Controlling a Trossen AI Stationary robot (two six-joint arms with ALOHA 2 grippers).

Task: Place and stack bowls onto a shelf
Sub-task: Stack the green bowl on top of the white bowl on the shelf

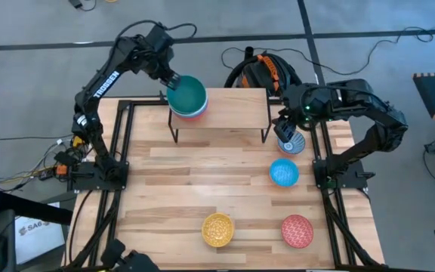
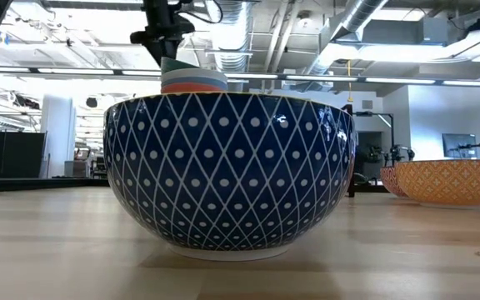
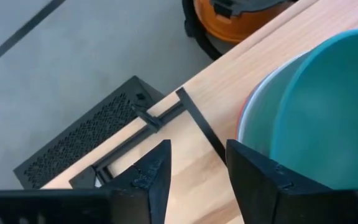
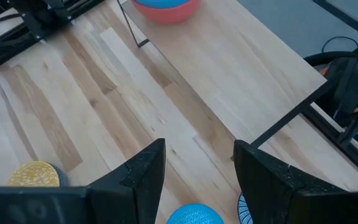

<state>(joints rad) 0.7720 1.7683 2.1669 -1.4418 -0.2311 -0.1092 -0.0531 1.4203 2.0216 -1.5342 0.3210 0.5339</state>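
Note:
A stack of bowls with a teal-green one on top (image 1: 188, 95) stands on the shelf (image 1: 232, 112), near its left end. My left gripper (image 1: 171, 78) is open beside the stack's far-left rim; in the left wrist view its fingers (image 3: 197, 154) stand next to the teal bowl (image 3: 334, 106). My right gripper (image 1: 285, 130) is open and hovers over the blue-and-white patterned bowl (image 1: 290, 143), which rests on the table by the shelf's right legs. In the right wrist view only the rim of that bowl (image 4: 243, 213) shows below the gripper (image 4: 197, 152). The yellow bowl's dark blue outside fills the low view.
A light blue bowl (image 1: 283, 172) sits just nearer than the patterned one. A yellow bowl (image 1: 218, 229) and a pink-red bowl (image 1: 297, 231) rest near the table's near edge. The shelf's right half (image 4: 229, 62) is bare wood. An orange vacuum (image 1: 261, 72) stands beyond the far edge.

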